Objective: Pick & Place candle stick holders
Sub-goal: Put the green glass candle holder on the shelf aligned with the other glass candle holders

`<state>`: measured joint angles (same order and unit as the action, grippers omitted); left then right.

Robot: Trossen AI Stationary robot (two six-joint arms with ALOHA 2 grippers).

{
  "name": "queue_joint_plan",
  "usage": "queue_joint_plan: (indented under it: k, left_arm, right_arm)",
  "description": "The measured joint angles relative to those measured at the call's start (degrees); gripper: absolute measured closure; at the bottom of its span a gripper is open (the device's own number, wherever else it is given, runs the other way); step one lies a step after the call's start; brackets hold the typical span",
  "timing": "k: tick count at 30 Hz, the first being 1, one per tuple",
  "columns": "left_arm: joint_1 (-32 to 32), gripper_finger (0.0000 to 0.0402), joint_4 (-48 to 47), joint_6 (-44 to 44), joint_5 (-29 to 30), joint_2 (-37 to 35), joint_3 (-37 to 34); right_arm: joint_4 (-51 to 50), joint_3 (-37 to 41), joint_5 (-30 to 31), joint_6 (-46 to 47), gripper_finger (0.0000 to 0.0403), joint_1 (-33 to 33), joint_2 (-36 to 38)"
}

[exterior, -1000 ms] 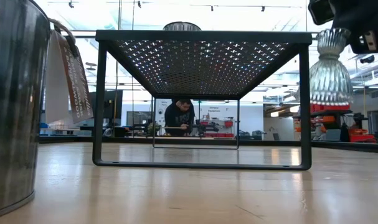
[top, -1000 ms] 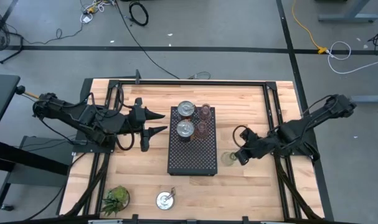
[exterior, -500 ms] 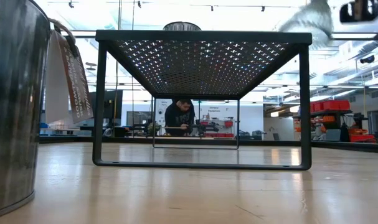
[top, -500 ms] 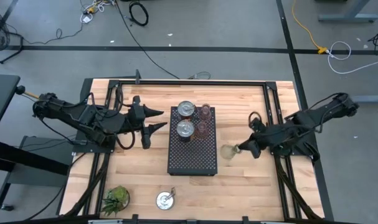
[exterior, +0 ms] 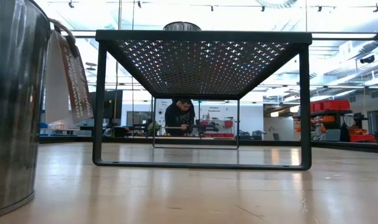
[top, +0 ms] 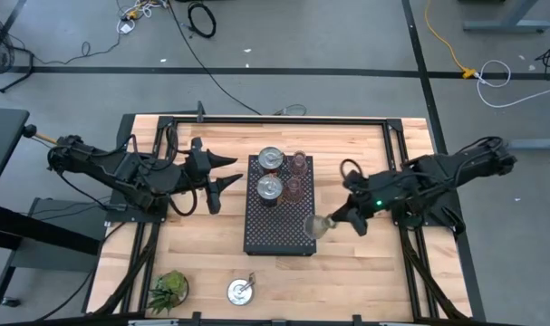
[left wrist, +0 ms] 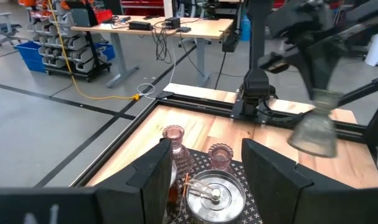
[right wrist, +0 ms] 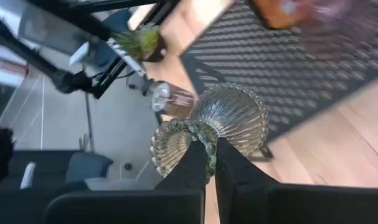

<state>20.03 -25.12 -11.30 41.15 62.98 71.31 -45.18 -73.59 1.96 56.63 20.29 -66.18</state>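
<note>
We saw the tray (top: 279, 222) mid-table with 4 holders (top: 271, 158) on its far half. The right gripper (top: 341, 218) held 1 holder (top: 318, 226) over the tray's near right edge. Another holder (top: 240, 291) and the plant (top: 169, 290) sat near the front edge, left gripper (top: 220, 172) left of the tray.

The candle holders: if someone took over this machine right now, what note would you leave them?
Right gripper: jaws shut on the olive-green glass holder, held in the air at the black tray's right edge.
Left gripper: jaws open, empty, waiting beside the tray's left side.
Done: two silvery holders and two pink glass holders stand on the tray.
Left: set the green one down on the tray, then fetch the third silvery holder, on the table's near edge next to the green plant.
</note>
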Motion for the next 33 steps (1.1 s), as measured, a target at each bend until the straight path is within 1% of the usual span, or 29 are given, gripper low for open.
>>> queue_joint_plan:
  k: [3,8,11,17,25,33]
  left_arm:
    - [0.01,0.0204,0.02,0.01,0.21,0.0,0.0]
    - [0.0,0.0204,0.02,0.01,0.22,0.0,0.0]
    - [0.01,0.0204,0.02,0.04,0.21,0.0,0.0]
    - [0.0,0.0204,0.02,0.01,0.21,0.0,0.0]
    - [0.01,0.0204,0.04,0.01,0.2,0.0,0.0]
    - [0.02,0.0204,0.04,0.01,0.19,0.0,0.0]
  right_arm:
    - [-2.3,-5.41,-1.58,-2.94,0.0403,-0.67,-4.61]
    - [-12.36,-12.73,-1.48,-6.6,0.0402,-2.21,-11.37]
    - [-12.36,-14.77,-1.8,-8.6,0.0402,-3.36,-14.39]
    - [-11.8,-15.77,-6.18,-10.7,0.0402,-5.97,-18.5]
    - [-11.88,-15.79,-8.47,-13.23,0.0402,-9.31,-20.46]
    - [-12.3,-15.82,-9.24,-15.13,0.0402,-10.2,-21.57]
